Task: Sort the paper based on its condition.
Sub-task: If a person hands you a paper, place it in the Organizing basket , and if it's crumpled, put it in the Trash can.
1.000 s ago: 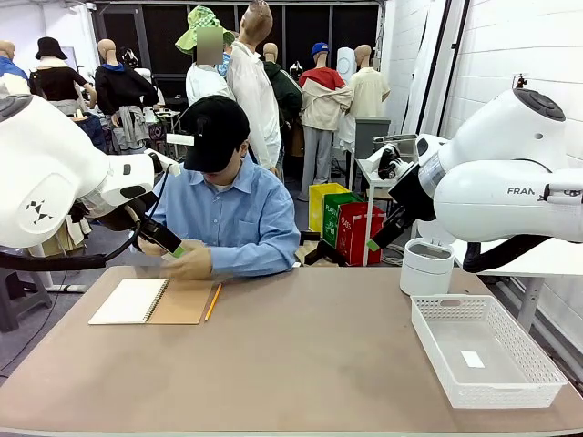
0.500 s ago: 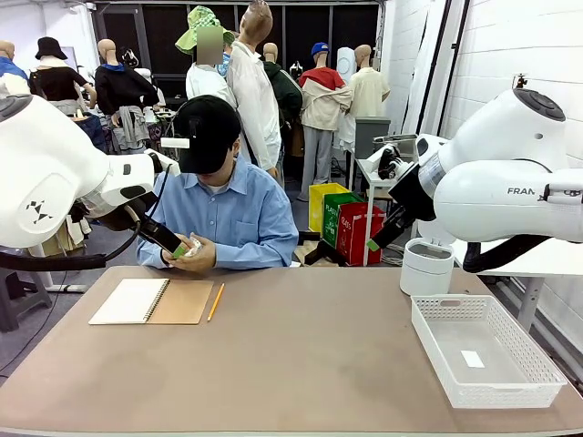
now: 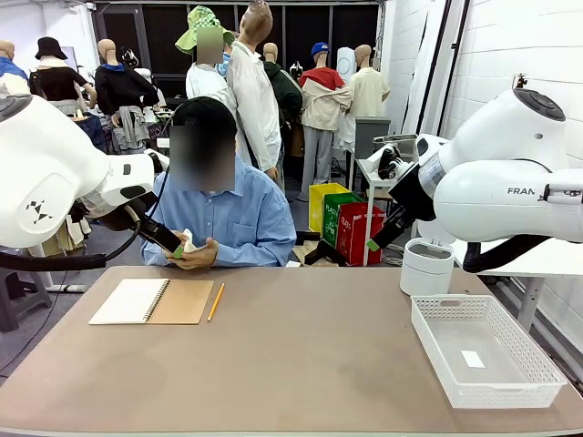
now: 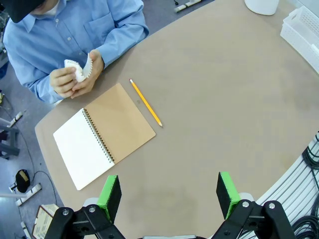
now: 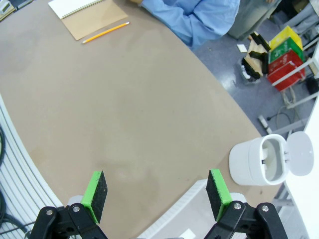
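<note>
Overhead, the left end effector [image 4: 168, 191] hangs above the brown tabletop [image 4: 214, 99], its fingers pointing down and its green pads spread wide with nothing between them. The right end effector [image 5: 156, 191] hovers in a like pose, released and empty. Well beyond the left end effector, at the tabletop's far edge, the person's hands [image 4: 64, 83] cup the crumpled white paper [image 4: 79, 68]. It is bunched into a lump, so its long axis cannot be told. Nearer the left end effector lie an open spiral-bound notebook with a brown cardboard cover [image 4: 107, 137] and a yellow pencil [image 4: 145, 102].
</note>
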